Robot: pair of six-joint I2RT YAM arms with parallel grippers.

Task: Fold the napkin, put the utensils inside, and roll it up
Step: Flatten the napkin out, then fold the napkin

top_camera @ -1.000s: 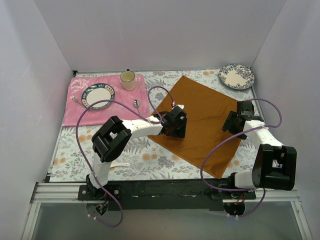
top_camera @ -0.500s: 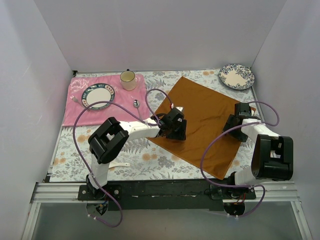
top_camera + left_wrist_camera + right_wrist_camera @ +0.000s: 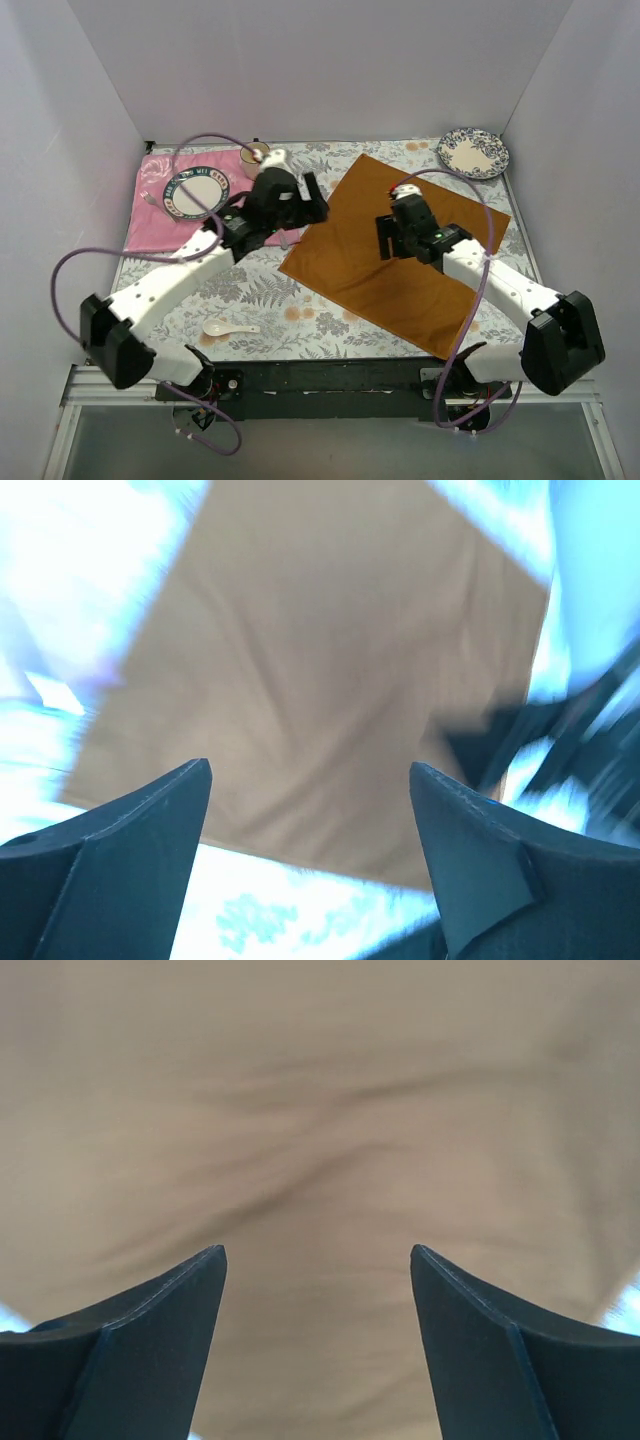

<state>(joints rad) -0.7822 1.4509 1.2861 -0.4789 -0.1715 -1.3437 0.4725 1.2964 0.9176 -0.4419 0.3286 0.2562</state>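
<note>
The rust-orange napkin (image 3: pixel 400 255) lies spread flat as a diamond on the floral tablecloth. It fills the right wrist view (image 3: pixel 320 1110) and shows blurred in the left wrist view (image 3: pixel 320 670). My left gripper (image 3: pixel 308 203) is open and empty, raised above the napkin's left edge (image 3: pixel 310 770). My right gripper (image 3: pixel 388 238) is open and empty, held above the napkin's middle (image 3: pixel 318 1250). The white ceramic spoon (image 3: pixel 228 327) lies on the tablecloth near the front left, away from both grippers.
A pink placemat (image 3: pixel 150 228) at back left holds a round plate (image 3: pixel 195 192). A cup (image 3: pixel 252 153) stands behind the left arm, partly hidden. A blue-patterned plate (image 3: pixel 473 152) sits at the back right corner. White walls enclose three sides.
Both arms have lifted off the napkin. The left gripper moved up and back-left from the napkin's left part. The right gripper moved from the napkin's right corner to above its middle.
</note>
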